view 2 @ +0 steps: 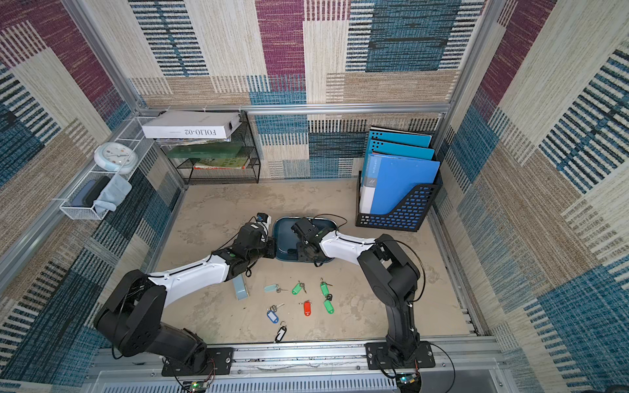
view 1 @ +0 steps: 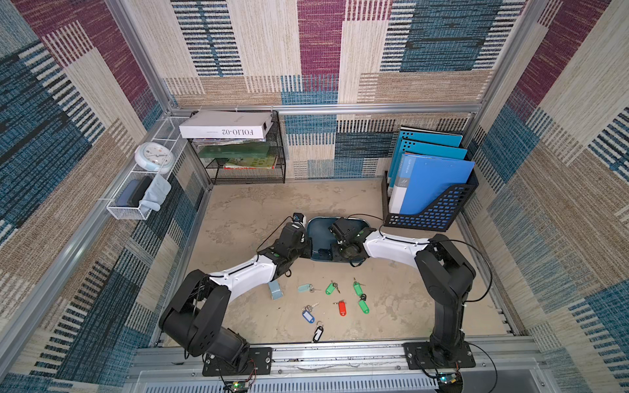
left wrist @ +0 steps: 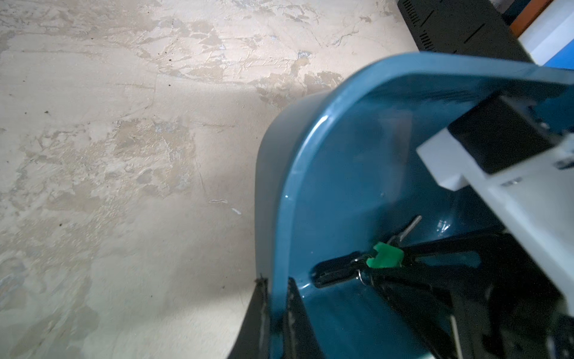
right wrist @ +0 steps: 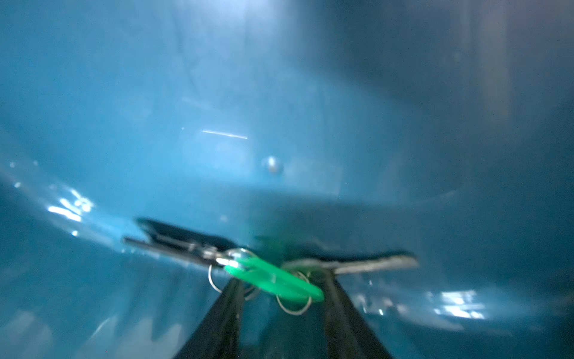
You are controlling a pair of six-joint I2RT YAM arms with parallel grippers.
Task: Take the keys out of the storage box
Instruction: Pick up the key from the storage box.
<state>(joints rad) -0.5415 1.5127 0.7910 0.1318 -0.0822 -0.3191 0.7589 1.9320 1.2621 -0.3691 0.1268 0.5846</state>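
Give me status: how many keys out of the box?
Done: seven keys lie on the table outside the storage box. In hand: left gripper clamps the box rim; right gripper straddles a green-tagged key inside, grip unclear. Left: that key, plus at least a black-tagged one beside it.

Perhaps office mock-up: folders (view 1: 432,183), clock (view 1: 155,157).

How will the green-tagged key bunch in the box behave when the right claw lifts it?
Likely floppy: the green tag, rings and keys are loosely linked, so the keys should dangle and swing. Probably light, being small beside the right claw. The smooth plastic tag may slip or pivot between the fingers.
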